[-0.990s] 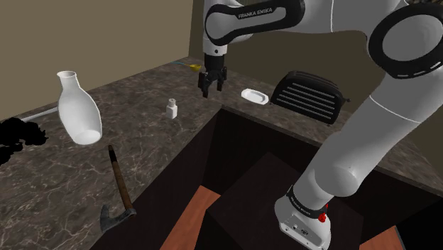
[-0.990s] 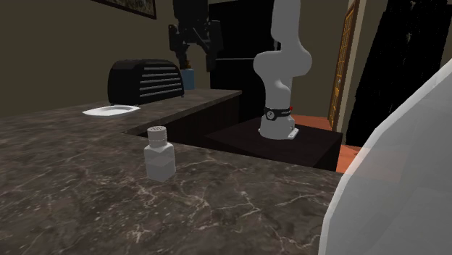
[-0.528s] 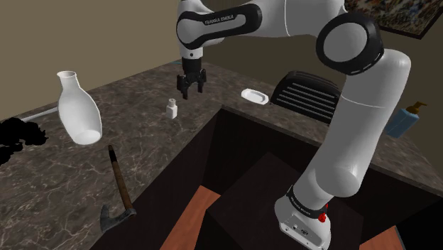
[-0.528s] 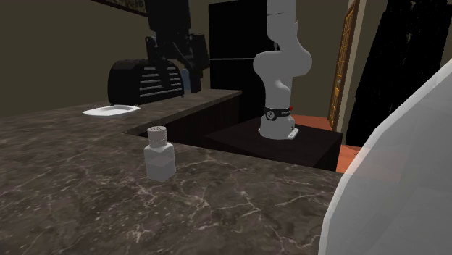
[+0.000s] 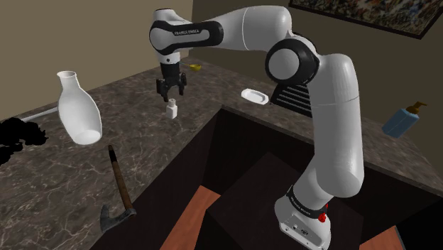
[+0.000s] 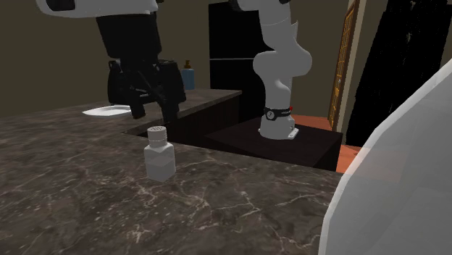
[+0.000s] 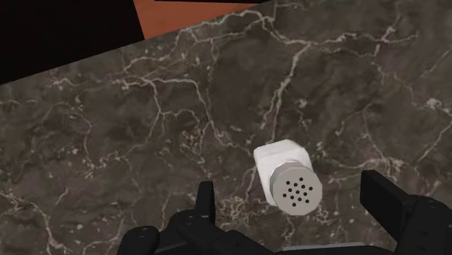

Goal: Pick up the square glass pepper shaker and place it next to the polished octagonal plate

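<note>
Hovering just above the upright pepper shaker (image 7: 287, 172), gripper (image 5: 170, 95) spread wide, holding nothing

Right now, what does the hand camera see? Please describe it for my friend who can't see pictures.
A small white shaker with a grey holed cap stands on a dark veined countertop, seen from above between the fingers of the open black gripper, which do not touch it. Past the counter's edge lies a strip of reddish-brown floor.

Shaker (image 5: 171, 110) on the counter (image 5: 64, 177) just below the gripper (image 5: 170, 94), plate (image 5: 254, 95) to the shoulder view's right
</note>
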### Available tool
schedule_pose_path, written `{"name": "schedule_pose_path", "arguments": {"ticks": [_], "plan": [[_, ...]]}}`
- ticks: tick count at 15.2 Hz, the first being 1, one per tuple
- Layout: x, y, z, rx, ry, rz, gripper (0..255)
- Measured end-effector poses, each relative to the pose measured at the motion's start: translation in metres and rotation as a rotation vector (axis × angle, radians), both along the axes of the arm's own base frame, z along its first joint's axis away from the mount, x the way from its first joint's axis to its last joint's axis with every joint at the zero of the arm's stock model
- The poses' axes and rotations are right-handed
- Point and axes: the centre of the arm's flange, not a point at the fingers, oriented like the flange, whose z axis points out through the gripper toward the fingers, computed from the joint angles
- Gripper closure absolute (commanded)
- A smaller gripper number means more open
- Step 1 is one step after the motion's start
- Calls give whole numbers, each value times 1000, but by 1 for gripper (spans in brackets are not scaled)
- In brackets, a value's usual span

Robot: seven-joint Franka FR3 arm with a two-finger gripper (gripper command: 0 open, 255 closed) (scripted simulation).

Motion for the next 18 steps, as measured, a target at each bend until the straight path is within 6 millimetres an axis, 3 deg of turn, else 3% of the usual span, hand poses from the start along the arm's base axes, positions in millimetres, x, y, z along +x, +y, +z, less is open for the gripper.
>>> {"name": "schedule_pose_path", "arguments": {"ticks": [3, 10, 16, 17, 18], "plan": [[23, 12, -15, 1, 9, 5, 0], [20, 11, -49, 1, 11, 5, 0], [20, 12, -53, 1, 10, 5, 0], [20, 12, -53, 1, 10, 5, 255], [20, 12, -53, 1, 10, 5, 255]]}}
